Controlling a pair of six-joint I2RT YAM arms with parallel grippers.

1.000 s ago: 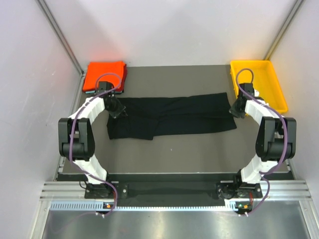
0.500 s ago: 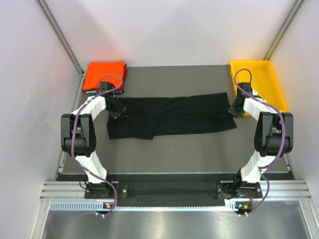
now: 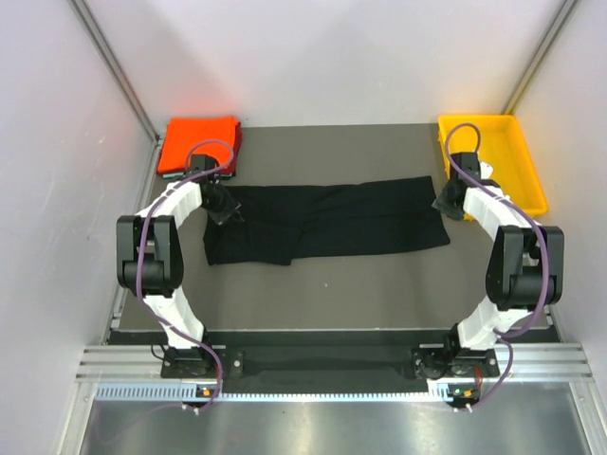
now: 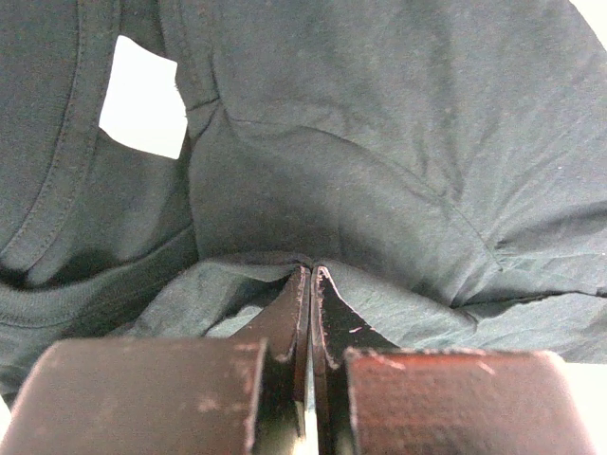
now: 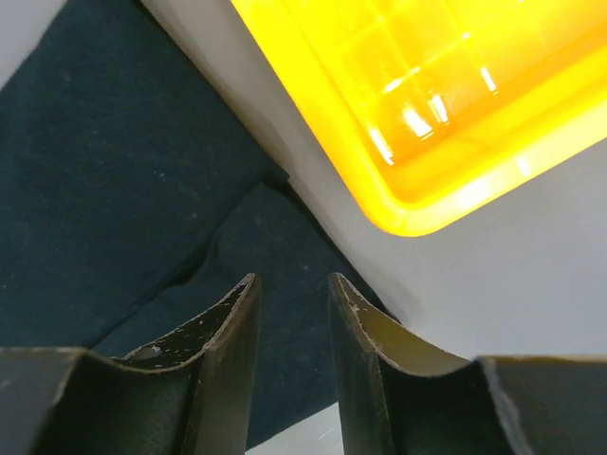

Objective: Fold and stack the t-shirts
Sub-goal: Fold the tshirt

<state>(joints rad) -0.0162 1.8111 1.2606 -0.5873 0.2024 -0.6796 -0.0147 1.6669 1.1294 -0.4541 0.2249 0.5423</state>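
The black t-shirt [image 3: 327, 220] lies as a long, narrow strip across the middle of the tabletop [image 3: 332, 284], already doubled lengthwise. A folded orange-red shirt [image 3: 197, 144] sits in the upper left corner and the yellow tray [image 3: 503, 152] in the upper right.

At the strip's left end the left fingers [image 4: 289, 318] are clenched on a pinch of black cloth just below the collar, with the white neck label [image 4: 142, 97] at the upper left of the wrist view. At the right end the right fingers [image 5: 237, 322] stand parted and hold nothing. They hover over the hem corner, with the tray's rounded corner just beside it.

The step in hand looks like the end-to-end fold. To do it well, the right fingers should probably come straight down on that corner and catch every layer, not only the top one, while keeping clear of the tray wall. The left pinch looks shallow and bunched, so a gentle outward pull from both ends would flatten the wrinkles at lower left. One end should then be carried over low and level, edges matched, so the strip does not skew.
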